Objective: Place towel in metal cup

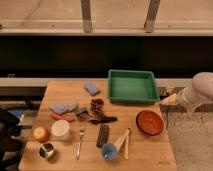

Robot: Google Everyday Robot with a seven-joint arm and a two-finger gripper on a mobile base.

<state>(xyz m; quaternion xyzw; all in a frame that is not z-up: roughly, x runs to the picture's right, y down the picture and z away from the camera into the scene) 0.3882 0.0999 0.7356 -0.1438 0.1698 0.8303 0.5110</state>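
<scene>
Nearest to us, at the front left corner of the wooden bench point(150, 156), stands the small shiny metal cup point(46, 150). Its mouth faces up. The mouth is small, so I think the towel must be bunched up to fit in.

Near the cup are a silver fork point(80, 143) and a blue plastic cup lying on its side point(110, 150). Just behind it is a white round tub point(60, 130). The tub could get knocked on the way to the cup. Over on the right sits a round red-brown bowl point(149, 122).

A bit further back, on the left side, lies the flat grey-blue cloth towel point(63, 107). It looks soft, light and floppy. It should sag when it is lifted. I think the best way is to pinch it from above, in the middle, so both ends hang down.

A thin orange thing point(62, 117) lies just in front of the towel. A brown pine cone point(97, 106) is near its right end. Either could be grabbed by mistake.

The pincer point(172, 98) is past the right edge of the bench, on a white arm point(200, 89), well apart from the towel. The pincer is apart.

Furthest back are a small blue sponge point(92, 88) and a green plastic tray point(133, 95).
</scene>
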